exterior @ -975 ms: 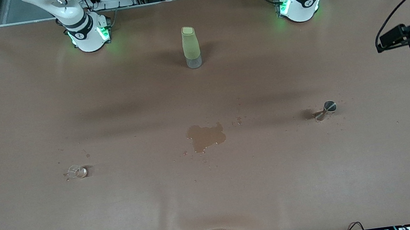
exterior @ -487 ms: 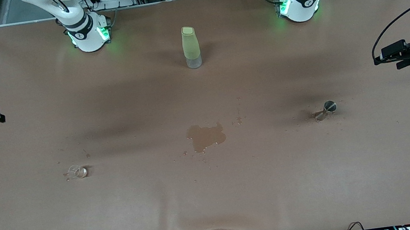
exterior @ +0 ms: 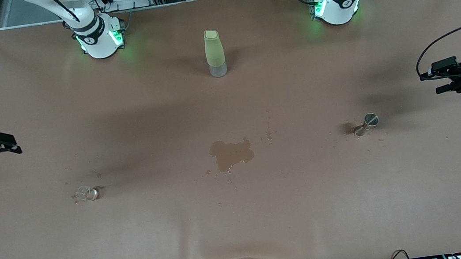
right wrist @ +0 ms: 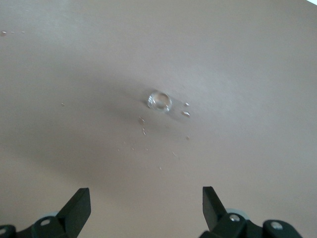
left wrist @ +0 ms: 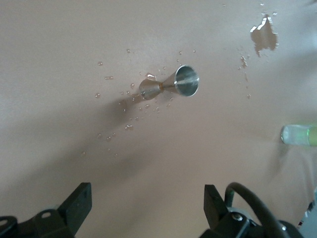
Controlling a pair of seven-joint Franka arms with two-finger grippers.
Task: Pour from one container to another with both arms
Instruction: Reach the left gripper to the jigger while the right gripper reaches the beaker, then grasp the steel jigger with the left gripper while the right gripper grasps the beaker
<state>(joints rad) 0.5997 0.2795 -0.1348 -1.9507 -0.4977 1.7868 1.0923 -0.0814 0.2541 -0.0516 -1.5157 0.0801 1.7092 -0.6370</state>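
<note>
The tiny clear glass cup (exterior: 86, 193) sits on the brown table toward the right arm's end, with drops around it; the right wrist view shows the cup (right wrist: 159, 100) as a clear ring. The silvery hourglass jigger (exterior: 365, 124) sits toward the left arm's end among droplets and shows in the left wrist view as well (left wrist: 171, 84). My right gripper (exterior: 14, 144) hangs open and empty over the table's end, apart from the cup (right wrist: 144, 198). My left gripper (exterior: 433, 81) hangs open and empty over the other end, apart from the jigger (left wrist: 147, 198).
A tall pale-green bottle (exterior: 214, 53) with a clear base stands midway between the two arm bases. A brown puddle (exterior: 231, 154) with scattered drops lies at the table's middle, between cup and jigger. The brown table cover (exterior: 243, 226) wrinkles at its nearest edge.
Both grippers have come in from the table's ends and lower in the front view, the right toward the cup and the left toward the jigger. Cup, jigger and bottle have not moved.
</note>
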